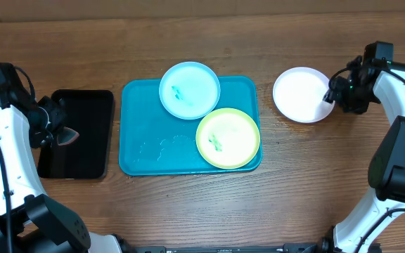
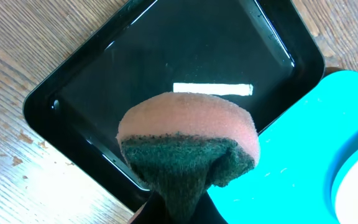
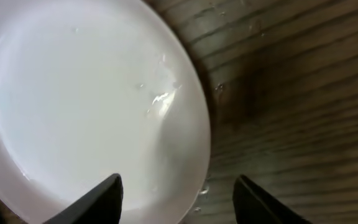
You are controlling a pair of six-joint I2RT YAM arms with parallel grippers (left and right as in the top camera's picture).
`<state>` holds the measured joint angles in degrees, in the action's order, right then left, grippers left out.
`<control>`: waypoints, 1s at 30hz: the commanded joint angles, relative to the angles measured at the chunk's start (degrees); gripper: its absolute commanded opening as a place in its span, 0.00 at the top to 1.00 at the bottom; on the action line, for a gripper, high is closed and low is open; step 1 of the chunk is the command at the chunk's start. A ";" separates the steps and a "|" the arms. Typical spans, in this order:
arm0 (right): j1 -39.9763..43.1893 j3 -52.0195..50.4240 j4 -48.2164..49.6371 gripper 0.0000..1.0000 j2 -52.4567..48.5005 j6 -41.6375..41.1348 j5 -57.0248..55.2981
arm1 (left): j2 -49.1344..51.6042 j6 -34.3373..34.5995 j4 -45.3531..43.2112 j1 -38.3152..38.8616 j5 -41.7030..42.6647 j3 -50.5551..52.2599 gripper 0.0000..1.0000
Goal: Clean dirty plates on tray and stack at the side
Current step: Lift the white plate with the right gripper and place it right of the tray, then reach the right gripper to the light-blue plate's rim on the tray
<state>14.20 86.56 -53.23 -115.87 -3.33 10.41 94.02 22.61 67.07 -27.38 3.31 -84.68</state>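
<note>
The turquoise tray [image 1: 139, 126] holds a pale blue plate [image 1: 190, 89] and a yellow-green plate [image 1: 228, 138], both with teal smears at centre. A white plate [image 1: 299, 94] lies on the wood to the right of the tray and looks clean in the right wrist view [image 3: 86, 99]. My right gripper [image 1: 334, 95] is open, its fingers [image 3: 178, 198] straddling the white plate's right rim. My left gripper [image 1: 63, 134] is shut on a pink and green sponge [image 2: 188, 146] held above the black tray [image 2: 166, 56].
The narrow black tray [image 1: 76, 133] lies left of the turquoise tray, whose corner shows in the left wrist view [image 2: 303, 162]. Water drops sit on the turquoise tray's lower left part [image 1: 164, 146]. Bare wooden table [image 1: 294, 190] surrounds everything.
</note>
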 commanded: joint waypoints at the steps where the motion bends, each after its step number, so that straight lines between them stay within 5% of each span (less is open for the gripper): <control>1: -0.76 6.45 -1.09 0.41 2.71 0.52 6.91 | 0.17 1.20 -0.24 0.02 0.83 -0.61 0.95; 8: -8.83 12.50 6.40 0.41 5.20 5.31 22.47 | 0.17 1.20 -0.24 0.02 0.83 -0.61 0.94; 21: -35.17 12.07 26.77 0.40 -8.72 5.31 -8.98 | 0.17 1.18 -0.17 0.04 0.81 -0.59 0.93; 30: -40.57 12.07 29.59 0.43 -14.95 7.93 -11.65 | 0.28 1.18 -0.24 0.04 0.81 -0.59 0.93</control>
<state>-26.11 98.24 -24.43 -130.72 3.40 1.37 94.02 22.61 67.05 -27.38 3.49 -84.68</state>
